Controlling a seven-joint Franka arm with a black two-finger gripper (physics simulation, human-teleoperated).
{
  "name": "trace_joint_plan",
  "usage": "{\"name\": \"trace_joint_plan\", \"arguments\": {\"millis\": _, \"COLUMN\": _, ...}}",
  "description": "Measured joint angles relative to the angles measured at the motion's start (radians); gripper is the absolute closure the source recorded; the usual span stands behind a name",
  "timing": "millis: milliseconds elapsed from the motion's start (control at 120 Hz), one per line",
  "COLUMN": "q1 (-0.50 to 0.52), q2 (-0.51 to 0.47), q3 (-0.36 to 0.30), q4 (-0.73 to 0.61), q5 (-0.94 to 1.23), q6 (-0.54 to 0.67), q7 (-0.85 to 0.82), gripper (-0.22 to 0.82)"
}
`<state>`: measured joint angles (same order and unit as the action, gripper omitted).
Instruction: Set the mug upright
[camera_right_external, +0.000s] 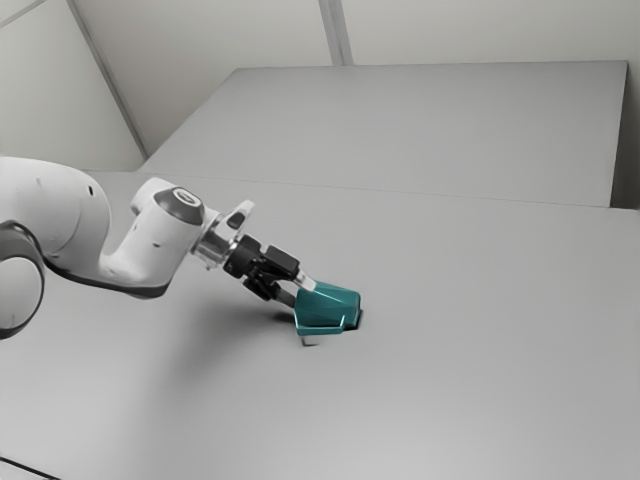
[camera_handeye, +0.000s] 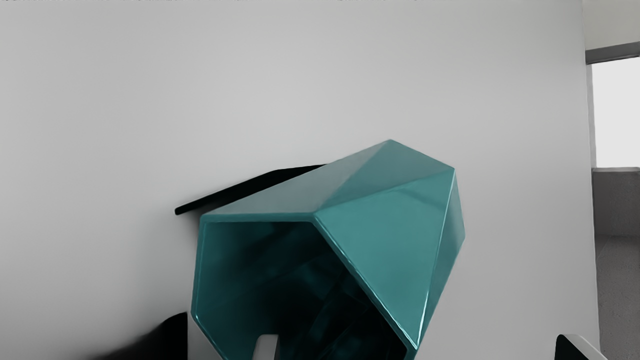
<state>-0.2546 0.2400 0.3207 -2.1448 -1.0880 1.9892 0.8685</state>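
The teal faceted mug (camera_right_external: 328, 307) lies tipped on its side on the grey table, at the tip of my gripper (camera_right_external: 299, 290). Its mouth faces the hand in the wrist view, where the dark inside of the mug (camera_handeye: 385, 225) can be seen. My gripper (camera_handeye: 421, 348) stands open there, with its fingertips wide apart: one is at the mug's mouth, the other out beyond its outer wall. Whether either touches the mug, I cannot tell. The handle is not clearly made out.
The grey tabletop (camera_right_external: 450, 400) extends around the mug. Behind it in the exterior view stands a large grey panel or surface (camera_right_external: 430, 130). A thin dark cable (camera_right_external: 28, 468) lies at the exterior view's lower left.
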Motion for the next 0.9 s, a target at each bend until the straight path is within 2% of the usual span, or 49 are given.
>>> {"name": "trace_joint_plan", "arguments": {"millis": 633, "q1": -0.023, "q2": 0.043, "q3": 0.0, "q4": -0.001, "q5": -0.119, "q6": -0.002, "q7": 0.092, "gripper": 0.01}}
{"name": "trace_joint_plan", "arguments": {"millis": 900, "q1": -0.02, "q2": 0.045, "q3": 0.001, "q4": -0.015, "q5": -0.151, "q6": -0.015, "q7": 0.116, "gripper": 0.15}}
